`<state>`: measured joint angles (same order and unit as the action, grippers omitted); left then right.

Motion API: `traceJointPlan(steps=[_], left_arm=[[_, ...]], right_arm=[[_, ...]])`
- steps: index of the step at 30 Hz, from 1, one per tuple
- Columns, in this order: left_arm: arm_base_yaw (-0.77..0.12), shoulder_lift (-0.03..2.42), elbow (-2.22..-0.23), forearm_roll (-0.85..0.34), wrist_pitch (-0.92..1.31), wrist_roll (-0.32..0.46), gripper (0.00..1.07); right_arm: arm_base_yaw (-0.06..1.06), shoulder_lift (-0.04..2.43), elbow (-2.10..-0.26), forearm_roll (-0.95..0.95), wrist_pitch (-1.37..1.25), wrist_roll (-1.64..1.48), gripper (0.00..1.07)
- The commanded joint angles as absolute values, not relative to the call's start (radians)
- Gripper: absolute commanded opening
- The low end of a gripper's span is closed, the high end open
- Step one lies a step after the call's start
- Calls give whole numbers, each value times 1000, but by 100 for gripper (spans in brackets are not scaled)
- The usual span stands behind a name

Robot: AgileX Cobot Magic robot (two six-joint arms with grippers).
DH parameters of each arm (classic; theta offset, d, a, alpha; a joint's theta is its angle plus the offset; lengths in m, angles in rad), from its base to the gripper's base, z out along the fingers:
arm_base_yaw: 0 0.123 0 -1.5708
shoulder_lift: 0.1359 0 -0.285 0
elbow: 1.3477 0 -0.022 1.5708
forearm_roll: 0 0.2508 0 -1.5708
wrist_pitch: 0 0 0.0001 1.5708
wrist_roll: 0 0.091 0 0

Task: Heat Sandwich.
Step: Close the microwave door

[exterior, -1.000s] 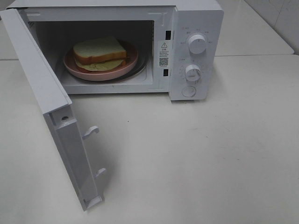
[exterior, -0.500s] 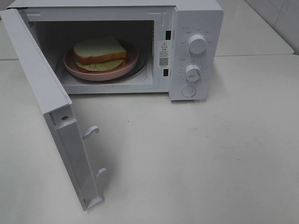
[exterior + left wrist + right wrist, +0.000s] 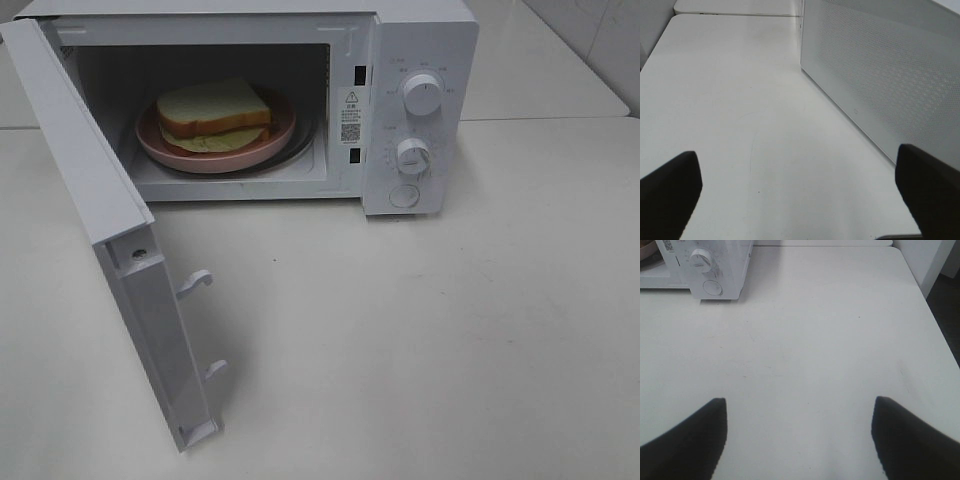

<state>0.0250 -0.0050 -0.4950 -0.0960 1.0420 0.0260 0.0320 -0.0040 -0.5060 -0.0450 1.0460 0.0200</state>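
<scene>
**Both jaws apart, sandwich on its plate inside the open microwave**

Jaws of the left gripper (image 3: 796, 152) are seen spread wide with nothing between them, over bare tabletop near the perforated face of the microwave's door (image 3: 880, 75). Jaws of the right gripper (image 3: 799, 400) are likewise parted and empty, above the table and well apart from the control panel (image 3: 715, 265).

Most of the high view is taken up by a matt white table (image 3: 450, 330), marked with faint scuffs and specks. A second white table (image 3: 540, 70) is butted against it behind, and a pale wall (image 3: 605, 30) with tile lines is glimpsed at the far right corner.

A white microwave (image 3: 420, 40) is set at the back of the table, its door swung fully out on the left side (two latch hooks (image 3: 195, 283) project from its edge). Two round knobs (image 3: 423, 94) are stacked on the control panel above a round button (image 3: 404, 196).

The sandwich (image 3: 212, 108) is placed in the cavity on a round pink plate (image 3: 160, 150). Square white bread with a tan crust is seen, and pale green lettuce shows beneath the top slice.
</scene>
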Motion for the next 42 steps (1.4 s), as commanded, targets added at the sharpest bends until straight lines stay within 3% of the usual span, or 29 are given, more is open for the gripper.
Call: traceJointPlan(steps=[1,42], left_arm=[[19,-24,-493,-94,1036,23,103],[19,-14,-517,-92,1012,20,103]], right_arm=[[23,-31,-504,-40,1038,27,76],[23,-31,-504,-40,1038,27,76]])
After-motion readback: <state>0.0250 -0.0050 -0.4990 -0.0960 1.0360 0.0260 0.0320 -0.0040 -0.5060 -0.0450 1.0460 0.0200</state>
